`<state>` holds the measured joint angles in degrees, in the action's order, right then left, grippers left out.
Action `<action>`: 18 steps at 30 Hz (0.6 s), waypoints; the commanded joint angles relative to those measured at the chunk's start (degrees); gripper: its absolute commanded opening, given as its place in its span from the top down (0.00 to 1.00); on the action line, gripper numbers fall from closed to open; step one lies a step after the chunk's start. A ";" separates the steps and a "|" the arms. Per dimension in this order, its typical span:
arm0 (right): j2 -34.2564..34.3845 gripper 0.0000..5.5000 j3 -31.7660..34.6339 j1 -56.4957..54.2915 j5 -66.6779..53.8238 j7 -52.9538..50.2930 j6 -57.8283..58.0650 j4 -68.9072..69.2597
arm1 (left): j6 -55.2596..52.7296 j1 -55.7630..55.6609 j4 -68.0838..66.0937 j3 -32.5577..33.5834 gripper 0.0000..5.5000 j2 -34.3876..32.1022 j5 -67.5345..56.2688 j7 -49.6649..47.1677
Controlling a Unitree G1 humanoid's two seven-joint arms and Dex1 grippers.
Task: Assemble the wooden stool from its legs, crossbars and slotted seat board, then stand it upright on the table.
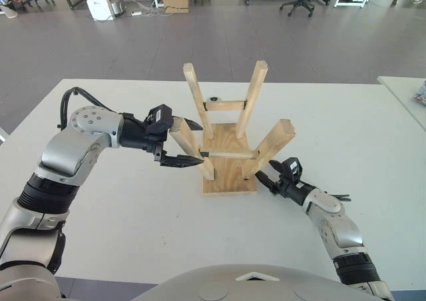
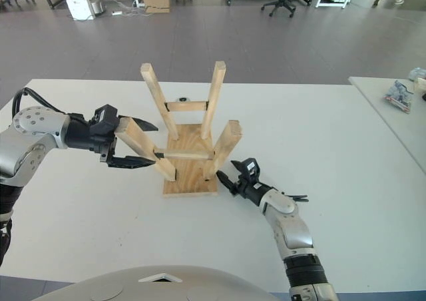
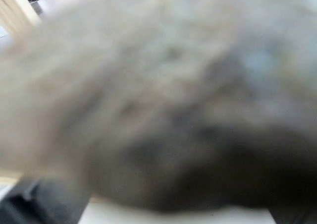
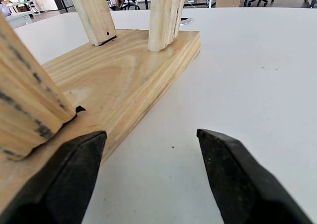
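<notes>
The wooden stool stands upside down on the white table, its seat board (image 1: 229,182) flat and its legs pointing up and splaying outward. Crossbars (image 1: 225,104) join the legs. My left gripper (image 1: 192,142) is open, one finger on each side of the near left leg (image 1: 180,133), just above the front crossbar (image 1: 229,154). The left wrist view is a close blur of wood. My right gripper (image 4: 150,135) is open, low over the table by the board's near right corner (image 4: 124,70), beside the near right leg (image 1: 273,146). Nothing is between its fingers.
The table (image 1: 120,214) has bare room on both sides of the stool and in front of it. A second table (image 2: 393,114) with a small packet on it stands at the right. Office chairs and boxes are far behind on the floor.
</notes>
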<state>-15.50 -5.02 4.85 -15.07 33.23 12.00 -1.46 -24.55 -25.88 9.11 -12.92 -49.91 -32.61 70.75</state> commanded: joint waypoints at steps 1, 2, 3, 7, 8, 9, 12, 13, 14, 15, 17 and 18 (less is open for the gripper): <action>2.23 0.37 -3.98 -2.58 0.05 2.55 0.76 -0.68 | -6.31 6.77 -2.17 -13.01 0.05 0.80 10.31 -1.01; 2.12 0.37 -3.66 -2.93 0.01 2.47 0.75 -0.84 | -6.52 6.83 -1.94 -13.26 0.02 0.67 10.06 -0.81; 1.92 0.37 -3.29 -3.36 -0.02 2.37 0.81 -0.90 | -6.61 7.01 -1.51 -13.56 0.02 0.60 9.94 -0.81; 0.78 0.37 -1.22 -5.37 -0.29 1.92 1.11 -1.72 | -6.45 8.16 0.57 -14.89 0.02 0.28 10.23 -1.16; 0.58 0.37 -0.86 -5.62 -0.37 1.87 1.15 -1.86 | -6.53 8.28 0.89 -15.14 0.02 0.19 10.28 -1.23; 0.39 0.37 -0.49 -5.95 -0.47 1.81 1.23 -2.01 | -6.58 8.37 1.22 -15.67 0.02 -0.11 10.71 -1.26; 0.13 0.37 -0.08 -6.48 -0.67 1.69 1.28 -2.27 | -6.99 9.08 2.08 -17.28 0.02 -1.07 12.09 -2.01; 0.16 0.37 -0.14 -6.47 -0.65 1.67 1.27 -2.26 | -7.06 9.17 1.98 -17.33 0.02 -1.03 12.11 -2.58; 0.20 0.37 -0.18 -6.45 -0.63 1.65 1.27 -2.24 | -7.08 9.17 1.87 -17.35 0.02 -0.99 12.02 -3.00; 0.17 0.37 -0.12 -6.49 -0.64 1.62 1.34 -2.18 | -7.16 8.49 1.20 -16.53 0.02 -0.22 11.50 -4.06; 0.05 0.37 0.04 -6.51 -0.72 1.61 1.50 -2.01 | -6.72 7.18 0.20 -14.84 0.02 1.14 10.63 -5.84; -0.05 0.37 0.16 -6.51 -0.75 1.60 1.57 -1.98 | -5.97 6.19 -0.06 -13.25 0.02 1.92 9.71 -6.61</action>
<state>-16.39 -3.84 2.14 -15.07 33.22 12.47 -3.80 -24.55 -26.22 12.28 -15.08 -51.84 -32.59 66.77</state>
